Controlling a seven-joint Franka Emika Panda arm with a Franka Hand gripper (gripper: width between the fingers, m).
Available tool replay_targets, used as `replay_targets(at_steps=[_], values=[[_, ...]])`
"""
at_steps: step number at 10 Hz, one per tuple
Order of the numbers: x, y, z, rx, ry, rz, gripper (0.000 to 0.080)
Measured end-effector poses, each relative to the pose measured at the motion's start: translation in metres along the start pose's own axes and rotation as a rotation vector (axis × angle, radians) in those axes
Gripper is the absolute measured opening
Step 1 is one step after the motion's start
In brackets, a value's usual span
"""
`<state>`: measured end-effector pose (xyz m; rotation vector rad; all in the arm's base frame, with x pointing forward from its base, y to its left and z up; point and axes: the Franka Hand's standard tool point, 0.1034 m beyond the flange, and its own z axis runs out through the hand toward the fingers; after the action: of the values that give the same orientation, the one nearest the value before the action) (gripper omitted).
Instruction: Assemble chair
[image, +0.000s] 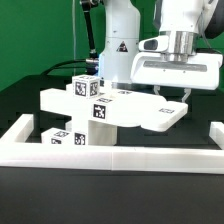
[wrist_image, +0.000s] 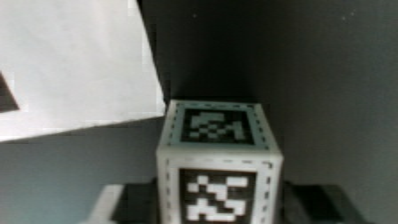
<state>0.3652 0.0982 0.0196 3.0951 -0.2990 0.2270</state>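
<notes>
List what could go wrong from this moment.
1. The gripper is low, just behind the seat plate; moving sideways, it may hit the plate.
2. The wrist view shows a tagged block between the fingers, reaching nearly from one to the other, so a small misalignment could knock it.

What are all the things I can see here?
Seat plate: one, white, flat, raised above the black table, in front of the gripper.
Tagged blocks: at least three, white with black-and-white tags, stacked at the exterior view's left; one close up in the wrist view.
Border wall: one, white, low, along the front and sides.
Table: one, black.
Backdrop: green, behind.
Robot arm: one, white.
Gripper: one, white, behind the plate; fingers partly open.
</notes>
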Motion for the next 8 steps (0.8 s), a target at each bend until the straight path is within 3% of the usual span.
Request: replay_targets(at_steps=[8], values=[[0.0015, 0.0022, 0.0002, -0.001, -0.005, -0.014, 0.0288]])
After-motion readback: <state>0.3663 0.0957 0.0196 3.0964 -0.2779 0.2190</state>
